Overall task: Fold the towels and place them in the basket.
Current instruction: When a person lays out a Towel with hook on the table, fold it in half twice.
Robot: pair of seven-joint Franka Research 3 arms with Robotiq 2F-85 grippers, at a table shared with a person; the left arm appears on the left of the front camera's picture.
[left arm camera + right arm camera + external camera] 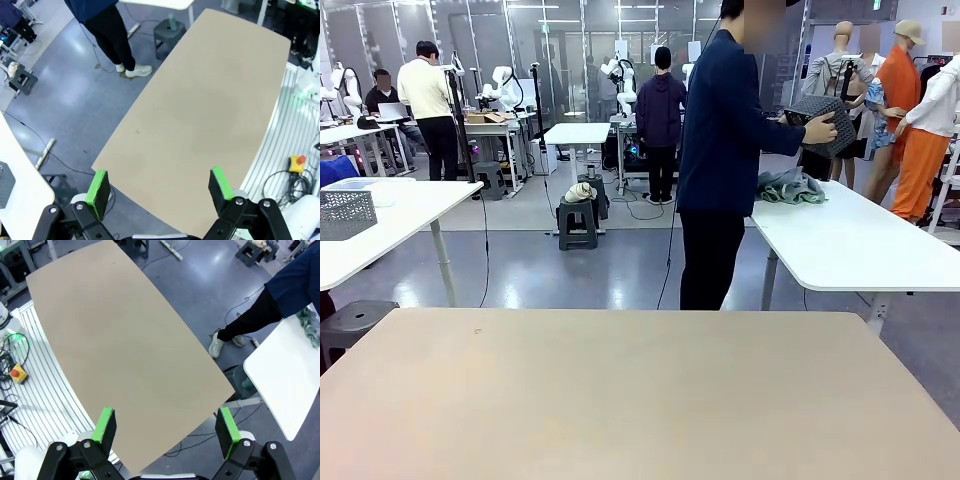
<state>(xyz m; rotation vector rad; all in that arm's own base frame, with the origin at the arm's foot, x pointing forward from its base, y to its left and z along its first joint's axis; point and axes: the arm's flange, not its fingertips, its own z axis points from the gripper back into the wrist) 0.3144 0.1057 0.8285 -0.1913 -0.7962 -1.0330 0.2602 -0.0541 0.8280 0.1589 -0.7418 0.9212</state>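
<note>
My left jaws are spread wide. Their green pads (98, 186) stand well apart with nothing between them. Below them lies the bare tan counter (210, 100), and I hang above its near edge. My right jaws are spread just as wide, their pads (226, 426) pinching nothing, above the same near edge toward the other end.

Beyond the tan counter's far edge a person (720, 150) in a dark blue top and black trousers stands on the floor, side-on to me and turned toward the far right. The person's hand (820, 130) grips the basket (808, 106) and holds it up in the air at chest height, past the tan counter's far right corner.

The towels (790, 187) lie under the basket in a loose, unfolded heap, apart from it. They rest on a white counter (860, 250) that stands past the tan counter's far right corner, with a strip of grey floor between the two. The heap reads grey-green, and I cannot tell one towel from the other in it.

A dark stool (170, 31) stands on the floor just off the tan counter's far corner, near the person's shoes. On the ribbed metal along the tan counter's near side lies a yellow box with a red button (297, 161), among black cables.
</note>
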